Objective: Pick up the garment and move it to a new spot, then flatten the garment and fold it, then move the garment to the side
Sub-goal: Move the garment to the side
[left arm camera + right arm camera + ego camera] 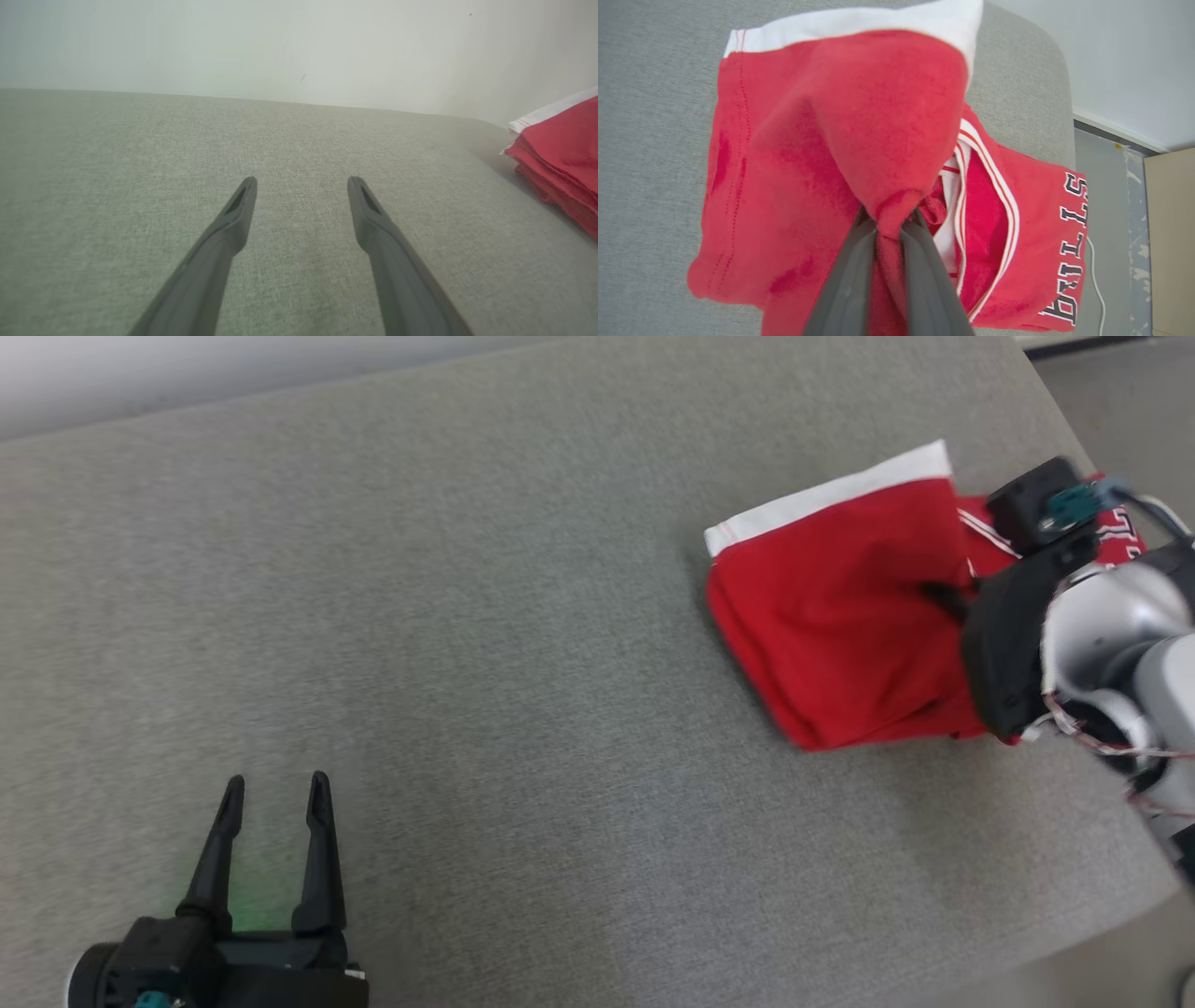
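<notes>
The garment (pixel 845 616) is red with a white band and dark lettering, folded into a thick pad near the right edge of the grey surface. My right gripper (pixel 943 597) is shut on a bunched fold of its top layer, and that cloth rises in a peak between the fingers (pixel 850 275) of the right gripper (pixel 889 217). The garment (pixel 784 177) spreads below it, lettering at the right. My left gripper (pixel 277 789) stands open at the lower left, far from the garment (pixel 560 149), with nothing between the fingers of the left gripper (pixel 301 184).
The grey fabric surface (pixel 485 644) runs wide to the left of the garment. Its right edge and rounded corner lie close beside the garment, with floor (pixel 1106 196) and a thin white cable (pixel 1094 275) beyond. A pale wall (pixel 280 46) stands behind.
</notes>
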Controlling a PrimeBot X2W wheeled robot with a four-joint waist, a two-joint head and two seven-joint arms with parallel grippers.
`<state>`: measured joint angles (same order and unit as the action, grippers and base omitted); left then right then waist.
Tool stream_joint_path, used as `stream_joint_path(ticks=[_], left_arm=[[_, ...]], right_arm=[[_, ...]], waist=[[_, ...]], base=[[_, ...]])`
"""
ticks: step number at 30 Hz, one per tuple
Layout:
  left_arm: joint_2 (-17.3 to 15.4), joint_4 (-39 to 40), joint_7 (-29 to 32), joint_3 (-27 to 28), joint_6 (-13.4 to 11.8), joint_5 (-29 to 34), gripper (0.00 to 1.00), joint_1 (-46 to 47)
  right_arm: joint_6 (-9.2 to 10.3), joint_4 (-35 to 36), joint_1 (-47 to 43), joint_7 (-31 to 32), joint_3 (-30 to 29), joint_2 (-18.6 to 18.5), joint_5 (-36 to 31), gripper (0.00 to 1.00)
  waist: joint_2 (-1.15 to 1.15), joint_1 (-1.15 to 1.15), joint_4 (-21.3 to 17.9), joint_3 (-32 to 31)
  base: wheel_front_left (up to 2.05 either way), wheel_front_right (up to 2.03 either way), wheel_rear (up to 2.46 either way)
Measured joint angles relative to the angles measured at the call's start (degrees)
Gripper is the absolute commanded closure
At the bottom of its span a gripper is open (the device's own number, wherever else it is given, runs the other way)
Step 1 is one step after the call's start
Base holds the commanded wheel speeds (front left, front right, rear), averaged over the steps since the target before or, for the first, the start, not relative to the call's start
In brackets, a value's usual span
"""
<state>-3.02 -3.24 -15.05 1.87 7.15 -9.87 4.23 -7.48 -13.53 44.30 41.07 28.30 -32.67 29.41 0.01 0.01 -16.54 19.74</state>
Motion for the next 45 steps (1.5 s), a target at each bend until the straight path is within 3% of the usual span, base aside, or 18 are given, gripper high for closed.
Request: stream_joint_path(ticks=[7, 16, 29, 30, 31, 32, 33, 45], left_arm=[[-1.38, 0.45, 0.01, 0.05, 0.25, 0.82, 0.00, 0.90], [-2.86, 2.52, -0.09, -0.13, 0.15, 1.77, 0.00, 2.56], [-5.04, 5.75, -0.48, -3.12, -0.02, 2.81, 0.00, 4.37], [-5.13, 5.79, -0.48, -3.16, -0.02, 2.81, 0.00, 4.38], [-5.28, 5.84, -0.48, -3.16, -0.01, 2.81, 0.00, 4.39], [-5.28, 5.84, -0.48, -3.16, -0.01, 2.81, 0.00, 4.39], [-5.30, 5.93, -0.48, -3.18, -0.01, 2.81, 0.00, 4.39], [-3.70, 4.93, -0.18, -2.97, 0.25, 0.42, 0.00, 2.48]], right_arm=[[0.00, -2.56, 3.11, -5.56, 0.36, -3.68, -0.57, 1.00], [-0.01, -8.48, 7.62, -13.11, 5.68, -8.54, -2.21, 1.00], [-0.08, -22.23, 10.34, -24.72, 2.71, -9.55, -8.90, 1.00], [-0.08, -23.26, 10.41, -25.38, 2.40, -9.14, -9.59, 0.95], [-0.09, -24.23, 10.53, -26.10, 2.32, -8.73, -10.49, 0.70], [-0.09, -24.23, 10.53, -26.10, 2.32, -8.73, -10.49, 0.53], [-0.09, -25.17, 10.66, -26.69, 2.01, -8.34, -11.24, 0.00], [-0.09, -29.45, 7.83, -33.15, -5.08, -1.89, -11.62, 0.00]], waist=[[0.00, 0.00, -3.33, 4.25], [-0.01, -0.01, -6.43, 8.46], [-0.02, -0.01, -6.39, 12.65], [-0.02, -0.01, -6.27, 12.72], [-0.01, -0.01, -6.17, 12.75], [-0.01, -0.01, -6.17, 12.75], [-0.01, -0.01, -6.09, 12.73], [0.00, 0.00, -5.21, 8.51]], base=[[0.00, 0.00, 0.00], [0.00, 0.00, 0.00], [0.00, 0.00, 0.00], [0.00, 0.00, 0.00], [0.00, 0.00, 0.00], [0.00, 0.00, 0.00], [0.00, 0.00, 0.00], [0.00, 0.00, 0.00]])
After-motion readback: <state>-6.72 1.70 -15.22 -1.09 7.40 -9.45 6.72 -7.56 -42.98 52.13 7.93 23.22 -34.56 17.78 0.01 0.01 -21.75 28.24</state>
